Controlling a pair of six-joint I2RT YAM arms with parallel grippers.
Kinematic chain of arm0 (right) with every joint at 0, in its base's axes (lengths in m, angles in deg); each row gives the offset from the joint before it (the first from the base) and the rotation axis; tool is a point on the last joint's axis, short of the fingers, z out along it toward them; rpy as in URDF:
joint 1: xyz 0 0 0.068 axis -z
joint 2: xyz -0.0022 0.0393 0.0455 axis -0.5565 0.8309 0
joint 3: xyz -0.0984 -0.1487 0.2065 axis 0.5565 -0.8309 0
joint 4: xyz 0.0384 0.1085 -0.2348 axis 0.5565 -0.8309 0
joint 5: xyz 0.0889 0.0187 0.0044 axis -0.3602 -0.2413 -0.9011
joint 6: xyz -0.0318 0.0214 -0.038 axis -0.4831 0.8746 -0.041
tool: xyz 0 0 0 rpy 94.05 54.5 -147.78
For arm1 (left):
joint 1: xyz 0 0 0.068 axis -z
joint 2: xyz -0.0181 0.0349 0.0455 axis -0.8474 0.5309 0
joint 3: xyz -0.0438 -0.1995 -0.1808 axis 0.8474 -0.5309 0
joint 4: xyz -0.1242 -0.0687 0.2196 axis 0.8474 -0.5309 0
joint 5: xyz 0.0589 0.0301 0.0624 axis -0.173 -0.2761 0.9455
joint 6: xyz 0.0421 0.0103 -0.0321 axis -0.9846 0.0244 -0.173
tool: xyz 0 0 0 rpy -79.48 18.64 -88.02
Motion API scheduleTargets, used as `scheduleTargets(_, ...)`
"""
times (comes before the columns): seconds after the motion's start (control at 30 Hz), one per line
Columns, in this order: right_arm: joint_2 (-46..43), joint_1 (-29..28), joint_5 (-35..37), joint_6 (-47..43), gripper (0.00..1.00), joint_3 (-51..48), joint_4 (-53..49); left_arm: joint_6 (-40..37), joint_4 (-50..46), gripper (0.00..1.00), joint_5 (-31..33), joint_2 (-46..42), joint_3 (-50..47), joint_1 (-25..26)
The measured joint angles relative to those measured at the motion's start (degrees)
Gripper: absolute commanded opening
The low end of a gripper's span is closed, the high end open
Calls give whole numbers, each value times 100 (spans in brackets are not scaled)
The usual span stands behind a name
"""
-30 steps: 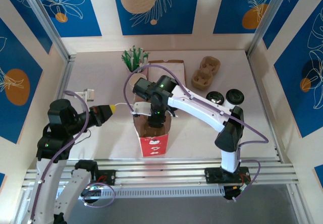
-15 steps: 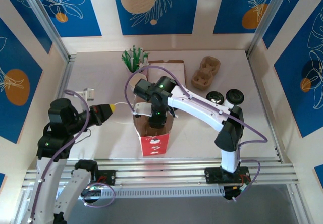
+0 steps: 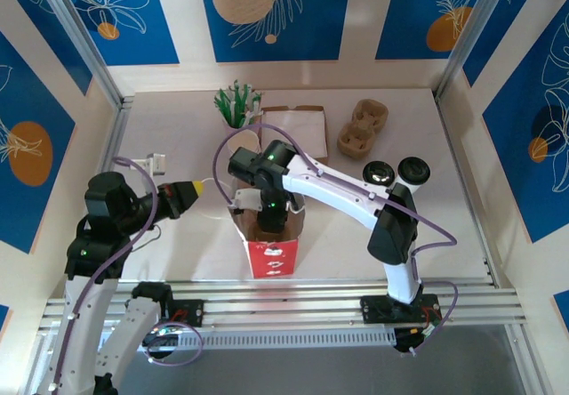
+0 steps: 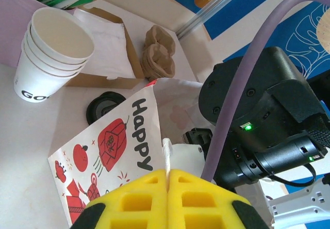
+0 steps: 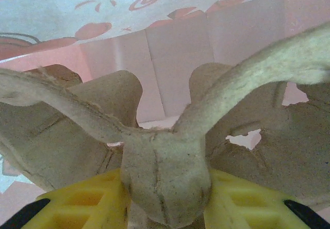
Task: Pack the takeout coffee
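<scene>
Right arm (image 3: 342, 188) reaches leftward from its base, wrist turned down into the paper bag (image 3: 269, 254) at the worktop's (image 3: 169, 128) near edge, right gripper (image 5: 165, 190) clamped on the cup carrier (image 5: 67, 110). Left gripper (image 4: 168, 173) is closed on the bag's white cord handle. Takeout coffee (image 3: 413, 170) sits near the right edge.

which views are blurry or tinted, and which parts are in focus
right wrist: the cup carrier sits so near the lens that it is soft, as are the right fingers, all tinted pink inside the paper bag; left wrist: the left fingers blur, the bag's print is sharp; top external: even light, sharp, no glare.
</scene>
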Motion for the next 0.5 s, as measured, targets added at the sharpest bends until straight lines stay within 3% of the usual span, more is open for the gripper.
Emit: scheduleTargets(0.5,262,2,-44,92,39,13,-66,2,116,0,-42,2,0,0)
